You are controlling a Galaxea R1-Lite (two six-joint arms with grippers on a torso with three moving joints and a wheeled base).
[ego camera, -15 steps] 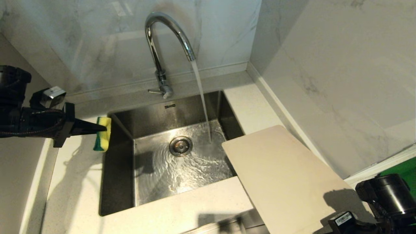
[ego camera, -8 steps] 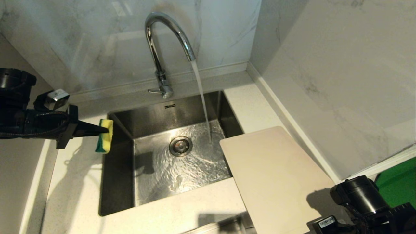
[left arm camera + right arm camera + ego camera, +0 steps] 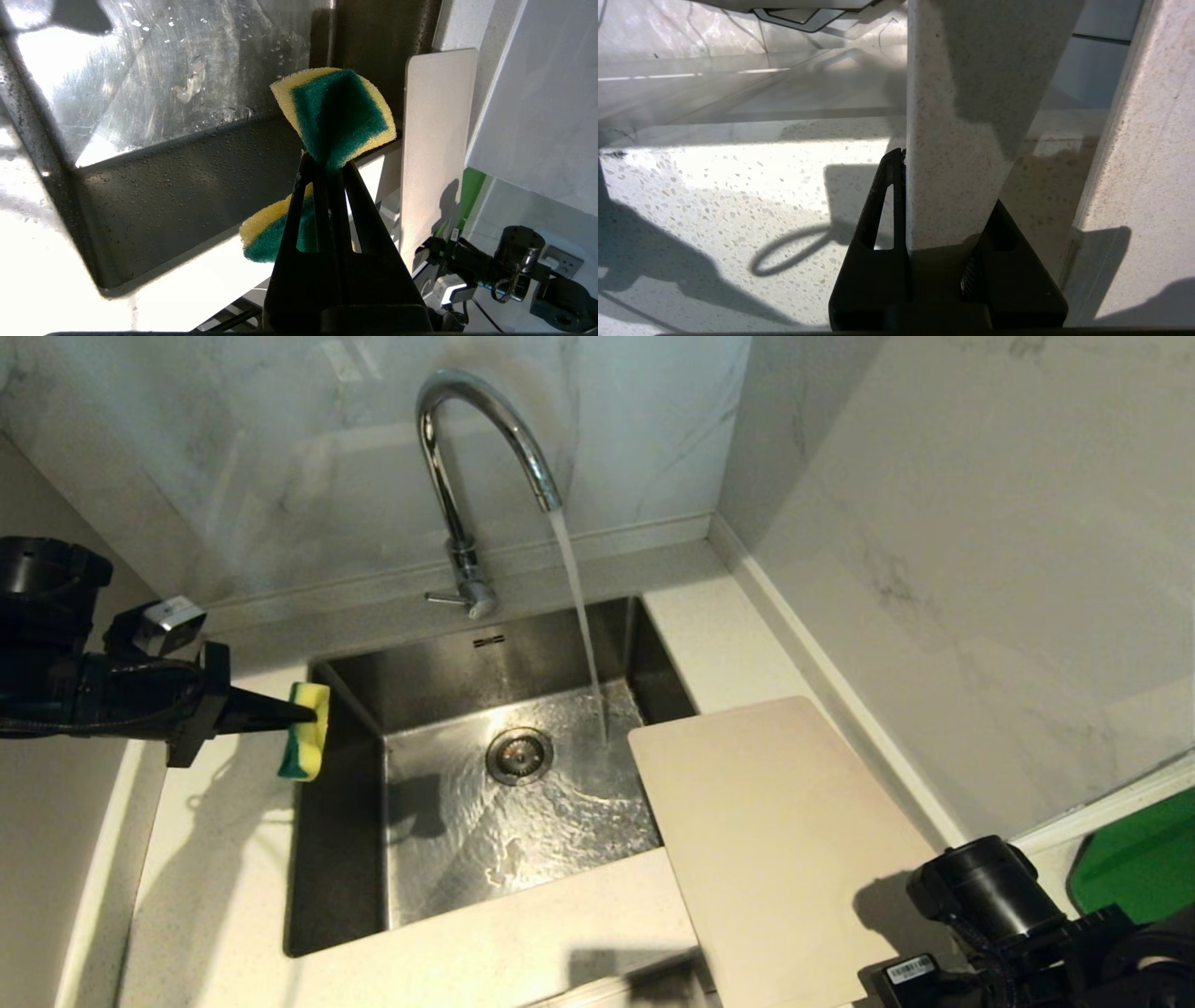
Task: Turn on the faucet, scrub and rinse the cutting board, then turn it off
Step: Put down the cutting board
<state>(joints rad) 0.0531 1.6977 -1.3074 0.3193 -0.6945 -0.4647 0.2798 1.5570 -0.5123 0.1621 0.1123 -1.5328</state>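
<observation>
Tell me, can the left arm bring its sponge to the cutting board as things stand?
Probably yes. The left gripper holds the sponge at the sink's left rim; only open basin and the water stream separate it from the cutting board.

A kitchen is showing here: a tall chrome gooseneck faucet (image 3: 476, 476) is running into a steel sink (image 3: 355, 840) set in speckled white countertop (image 3: 224, 859), marble wall tiles (image 3: 934, 523) behind.

Black arms, tapered black claw (image 3: 303, 715) fingers, barcode sticker (image 3: 909, 969).
</observation>
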